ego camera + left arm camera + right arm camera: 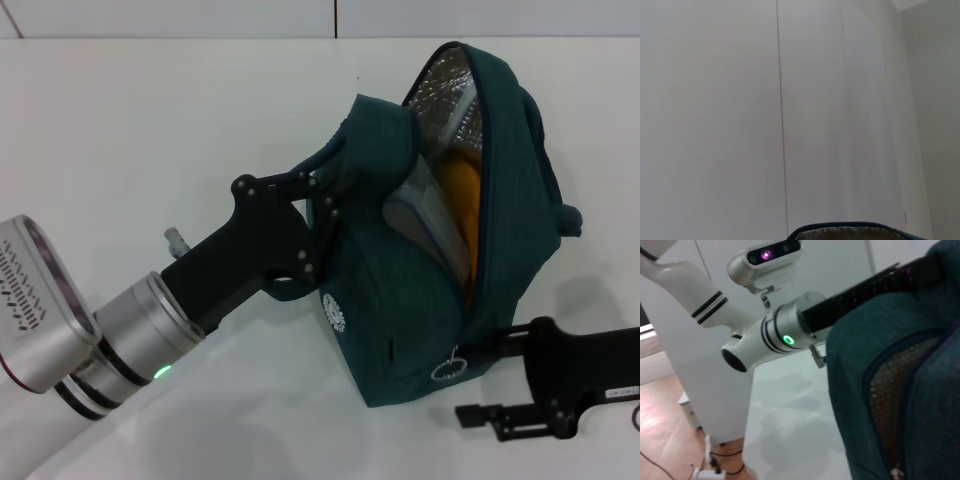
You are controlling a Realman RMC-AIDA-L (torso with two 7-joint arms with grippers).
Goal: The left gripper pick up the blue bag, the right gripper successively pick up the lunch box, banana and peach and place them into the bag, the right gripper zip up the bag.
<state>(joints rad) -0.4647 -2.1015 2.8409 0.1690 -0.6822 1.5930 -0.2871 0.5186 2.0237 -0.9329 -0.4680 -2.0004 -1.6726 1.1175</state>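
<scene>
While the blue bag [420, 300] stands on the white surface [150, 120], the left gripper [322, 225] is clamped on a fold of its fabric at the upper left side and holds it up. The bag leans a little, and its long zipper is open from the top down to the lower right corner. Through this opening I can see the silver lining [450, 95], the lunch box [425, 215] with a clear lid, and something orange-yellow [462, 190] behind it; whether this is the banana or the peach I cannot tell. The right gripper [480, 413] is low at the bag's lower right corner, just beside the small round zipper tag [447, 369]. Its fingers are partly behind the bag, so I cannot tell how far they are open, but they hold nothing. In the right wrist view the bag [880, 390] fills the near side, with the left arm [770, 335] behind it. The left wrist view shows mostly the wall [715, 110] and only the rim of the bag [850, 231].
</scene>
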